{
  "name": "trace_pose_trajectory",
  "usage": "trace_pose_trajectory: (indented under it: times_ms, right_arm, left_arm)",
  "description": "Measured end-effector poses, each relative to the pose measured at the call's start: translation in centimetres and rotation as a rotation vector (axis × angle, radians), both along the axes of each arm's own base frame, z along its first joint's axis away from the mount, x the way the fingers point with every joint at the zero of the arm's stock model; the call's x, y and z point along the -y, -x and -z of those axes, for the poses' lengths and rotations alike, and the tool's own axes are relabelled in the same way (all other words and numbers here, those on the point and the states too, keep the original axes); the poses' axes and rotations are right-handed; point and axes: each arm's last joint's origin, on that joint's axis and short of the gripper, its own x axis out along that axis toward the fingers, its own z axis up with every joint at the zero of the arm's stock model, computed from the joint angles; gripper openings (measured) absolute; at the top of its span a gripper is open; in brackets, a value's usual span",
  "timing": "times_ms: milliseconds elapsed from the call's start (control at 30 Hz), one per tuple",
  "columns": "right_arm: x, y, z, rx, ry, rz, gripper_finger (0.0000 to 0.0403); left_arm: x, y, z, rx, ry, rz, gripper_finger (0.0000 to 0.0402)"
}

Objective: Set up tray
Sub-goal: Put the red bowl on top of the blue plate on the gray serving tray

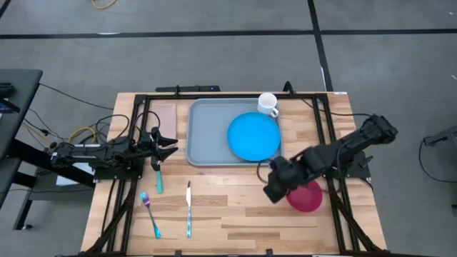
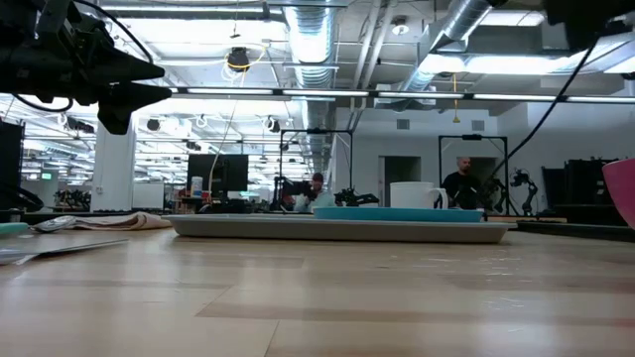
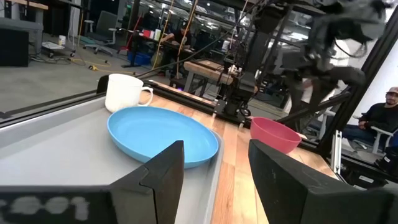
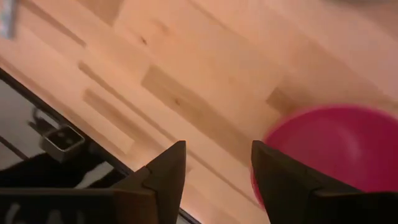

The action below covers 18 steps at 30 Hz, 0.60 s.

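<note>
Lying flat on the wooden table (image 1: 235, 214) toward its far edge, the tray (image 1: 207, 135) carries a blue plate (image 1: 253, 136) on its right half, with a white mug (image 1: 268, 104) at its far right corner. Off the tray's left side, the left gripper (image 1: 171, 143) hangs with its fingers spread and nothing between them. Near the tray's right front corner, the right gripper (image 1: 273, 191) hovers with jaws apart and empty beside a pink bowl (image 1: 305, 196), while a fork (image 1: 150, 213) and a knife (image 1: 188, 208) lie in front of the tray.
</note>
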Motion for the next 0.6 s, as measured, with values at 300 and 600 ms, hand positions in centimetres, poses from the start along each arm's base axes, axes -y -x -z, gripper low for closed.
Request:
trace_pose_trajectory:
  times_ms: [300,600]
  right_arm:
    - [-3.6,0.0,3.9,-0.215,0.074,-0.015,0.0173]
    - [-5.0,-0.6,6.6,-0.308,0.121,-0.024,0.0164]
  left_arm:
    - [0.0,0.0,0.0,0.000,0.000,0.000,0.0169]
    - [0.0,0.0,0.0,0.000,0.000,0.000,0.0169]
